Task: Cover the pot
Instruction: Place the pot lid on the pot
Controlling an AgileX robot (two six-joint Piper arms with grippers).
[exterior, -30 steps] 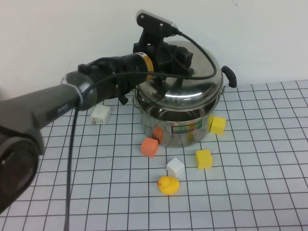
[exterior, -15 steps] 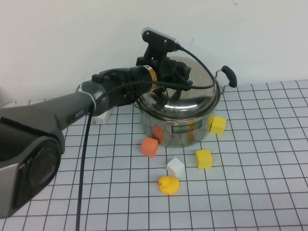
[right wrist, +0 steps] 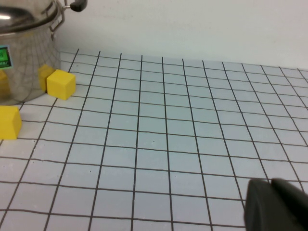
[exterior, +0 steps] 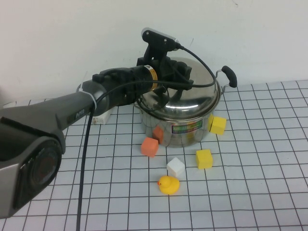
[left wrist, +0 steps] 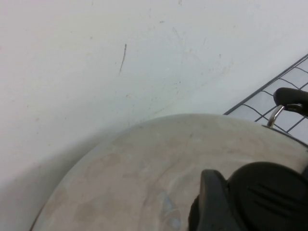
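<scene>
1. Toward the back of the gridded table (exterior: 269,192), close to the white wall, stands the pot (exterior: 180,126): large, round, shiny stainless steel, with a green-yellow label on its front and a black side handle (exterior: 229,76) sticking out on the robot's right.
2. On top of it sits a domed steel lid (exterior: 192,98), level on the rim.
3. Directly over the middle of the lid is the left gripper (exterior: 179,73), its arm reaching in from the left; its jaws are pinching the lid's knob.
4. Around the pot's base lie an orange block (exterior: 149,147), two white blocks (exterior: 175,167), two yellow blocks (exterior: 204,159) (exterior: 217,124) and a yellow duck (exterior: 168,185).
5. Only a dark corner of the right gripper (right wrist: 276,206) shows, low over bare table well to the pot's right; its jaws are shut on nothing.
</scene>
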